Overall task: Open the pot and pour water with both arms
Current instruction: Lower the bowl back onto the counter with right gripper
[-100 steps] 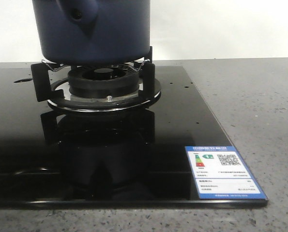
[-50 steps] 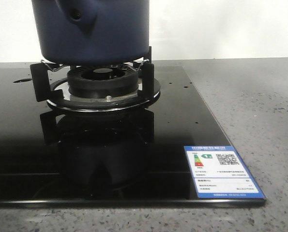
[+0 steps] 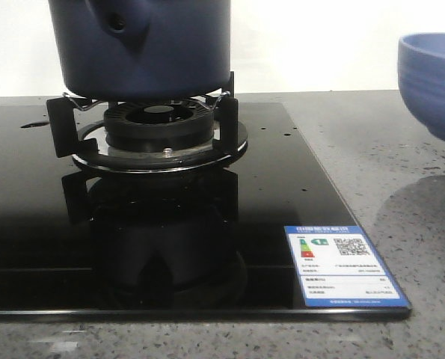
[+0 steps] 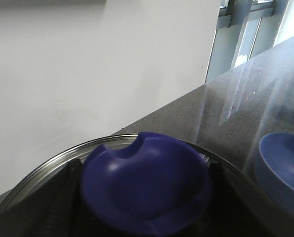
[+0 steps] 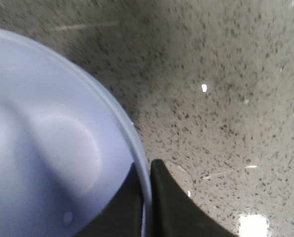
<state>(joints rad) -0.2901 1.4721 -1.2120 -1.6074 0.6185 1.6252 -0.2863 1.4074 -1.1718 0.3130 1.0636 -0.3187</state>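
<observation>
Listing near to far. Energy label (image 3: 347, 265): glossy blue-bordered sticker, flat on the near right corner of the hob.

Hob (image 3: 282, 179): black glass, mirror-smooth, reflecting the burner; set into a speckled grey stone counter (image 3: 401, 172).

Burner (image 3: 158, 123): ribbed black ring on a bright metal plate, with black angular pot supports (image 3: 61, 123) around it.

Pot (image 3: 140, 45): dark navy, matte, straight-sided, a stubby nub with a round hole on its front. It sits on the supports over the burner, top out of the front view. The left wrist view looks down on its lid (image 4: 147, 185), a steel-rimmed disc with a rounded purple-blue knob, which looks still in place.

Left gripper: two dark, blurred fingers, one on each side of the knob; the camera sits close above the knob, probably lined up for the lift. The fingers are apart.

Bowl (image 3: 435, 82): periwinkle blue, faintly ribbed, smooth glaze, off the counter at the right with its shadow below, likely brought to receive the water.

Right gripper (image 5: 147, 197): two dark fingers pinched on the bowl's thin rim, one inside, one outside.
</observation>
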